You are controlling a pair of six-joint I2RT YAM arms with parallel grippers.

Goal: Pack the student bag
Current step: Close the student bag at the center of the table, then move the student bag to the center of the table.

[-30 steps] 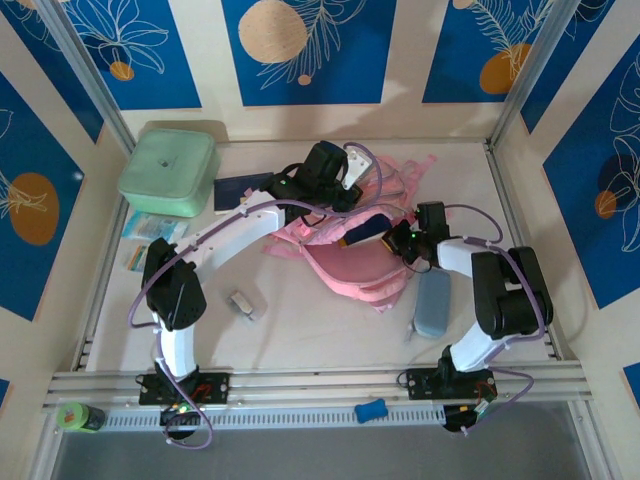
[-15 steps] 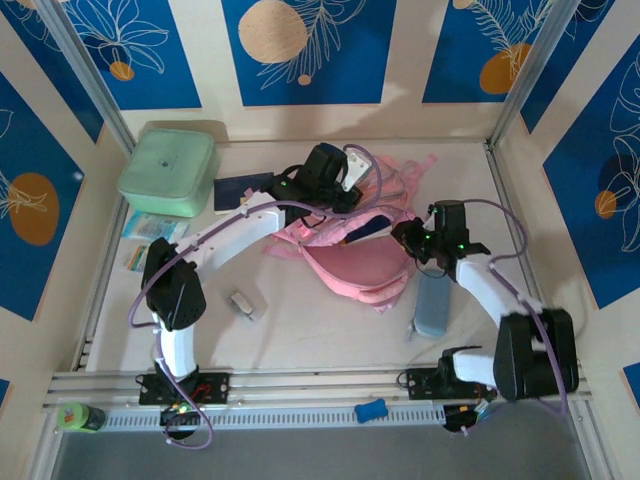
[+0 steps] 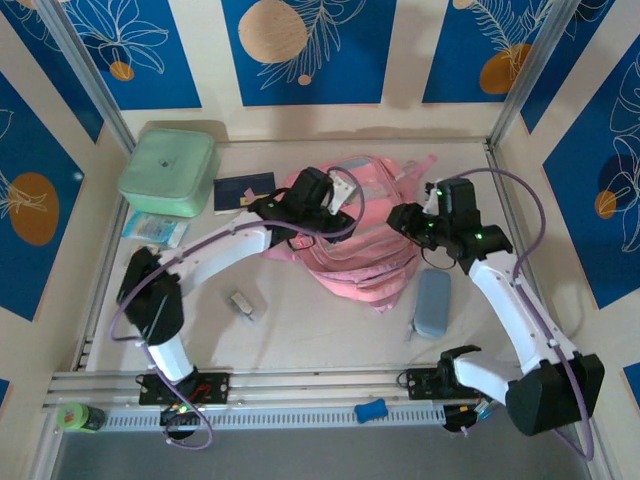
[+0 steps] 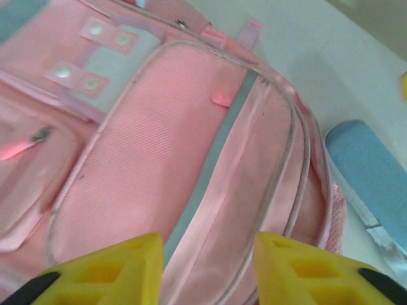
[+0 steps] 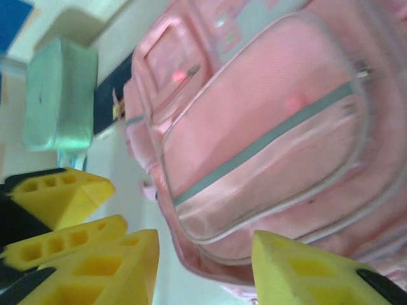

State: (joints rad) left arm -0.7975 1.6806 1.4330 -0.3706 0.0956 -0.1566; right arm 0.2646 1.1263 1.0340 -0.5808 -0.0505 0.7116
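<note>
While left hand, right hand gape, student bag on table.

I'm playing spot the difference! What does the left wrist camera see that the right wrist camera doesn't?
Left wrist, not right wrist: a soft light-blue oblong pouch. Right wrist, not left wrist: a mint-green square plastic box and a dark navy flat book. Both: the big pink fabric student bag, with the left gripper or the right gripper open over it.

Pink student bag, flat, front-up
</note>
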